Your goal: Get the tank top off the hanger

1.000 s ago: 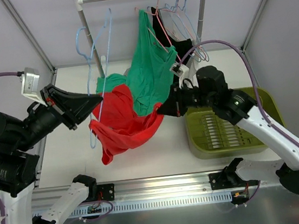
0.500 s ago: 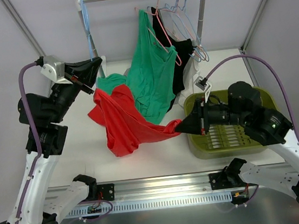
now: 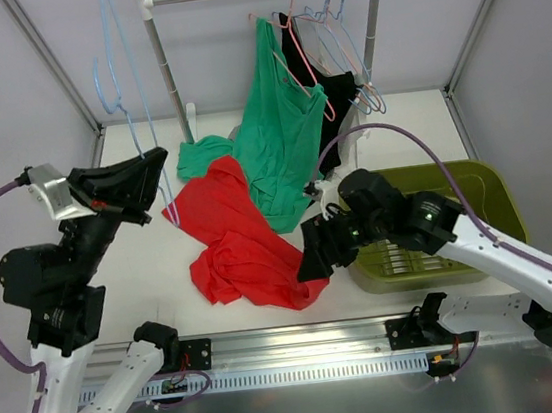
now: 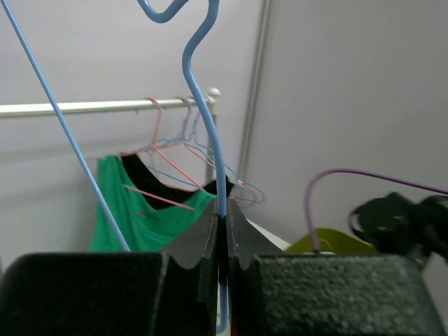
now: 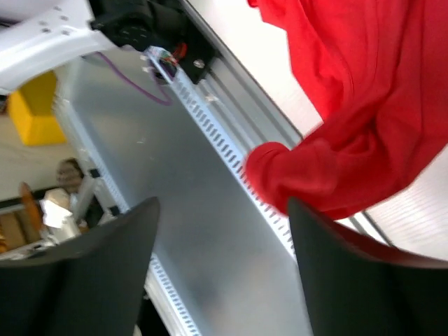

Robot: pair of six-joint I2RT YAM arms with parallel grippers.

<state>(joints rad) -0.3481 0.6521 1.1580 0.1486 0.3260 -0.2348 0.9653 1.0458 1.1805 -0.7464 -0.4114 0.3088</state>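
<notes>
the hanger (image 4: 218, 189) has just come free of the tank top (image 3: 236, 247). a second ago its pale-blue wire ran down into the red cloth; now it is lifted high on the left, bare, with the left hand (image 3: 153, 167) clamped tight on its wire. the tank top, stretched between the two arms half a second back, has dropped into a crumpled heap on the worktop (image 3: 144, 283), beside the hanging green top (image 3: 282, 135). the right hand (image 3: 308, 261) sits at the heap's near right edge, its fingers now spread apart, a bunch of red cloth loose between them. by my judgement the removal is done; only parking the hanger remains.
</notes>
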